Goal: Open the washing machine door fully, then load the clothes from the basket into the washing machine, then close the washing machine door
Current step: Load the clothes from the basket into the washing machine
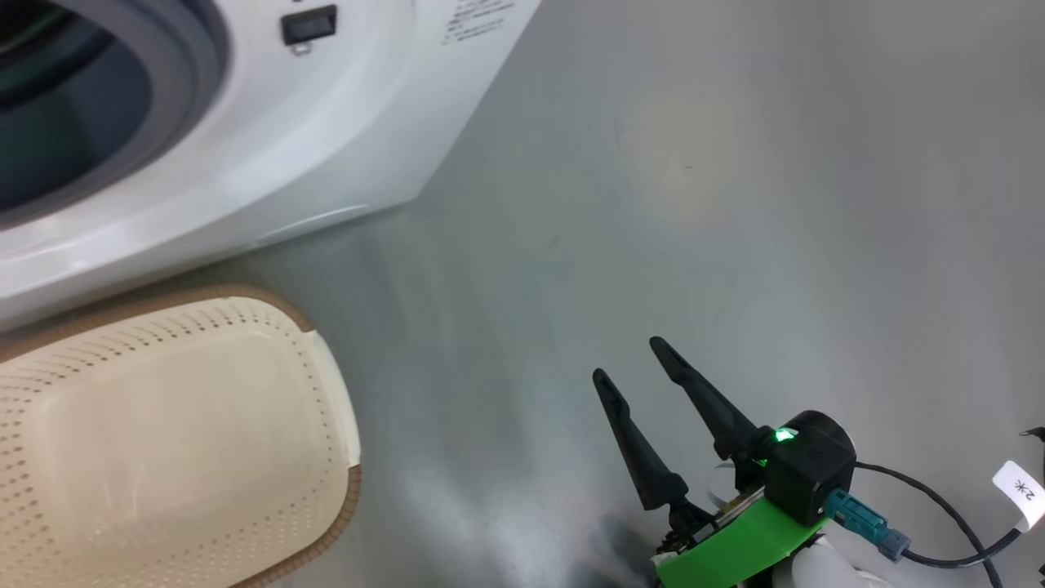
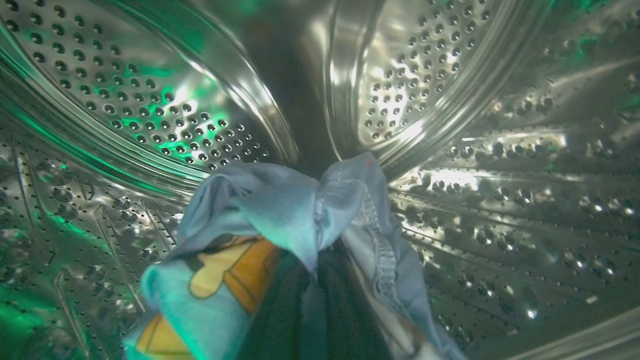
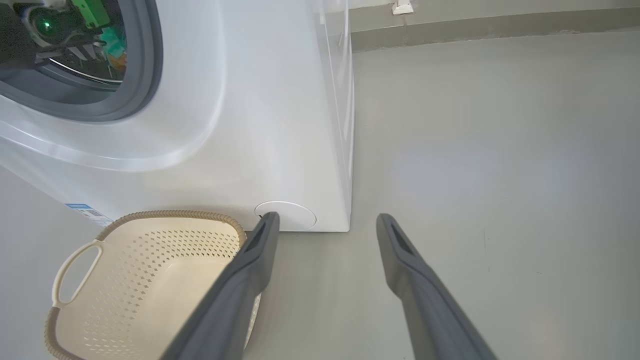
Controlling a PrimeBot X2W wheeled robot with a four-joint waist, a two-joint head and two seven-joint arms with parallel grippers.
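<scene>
Currently left gripper (image 2: 312, 295) is clutching clothes (image 2: 260, 200) deep in the drum (image 2: 150, 115), needing release next; right gripper (image 1: 629, 359) is idling agape, empty.

Shiny steel drum (image 2: 150, 110), soft cloth clothes (image 2: 280, 210), matt plastic basket (image 3: 150, 255)

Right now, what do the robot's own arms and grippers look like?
The right gripper has two long, dark, tapered fingers on a bright green bracket, beside a round black housing with a green light. A teal plug feeds a black cable with a white tag; the forearm is pale. The left wrist shows the same black housing, green light and green bracket.
</scene>
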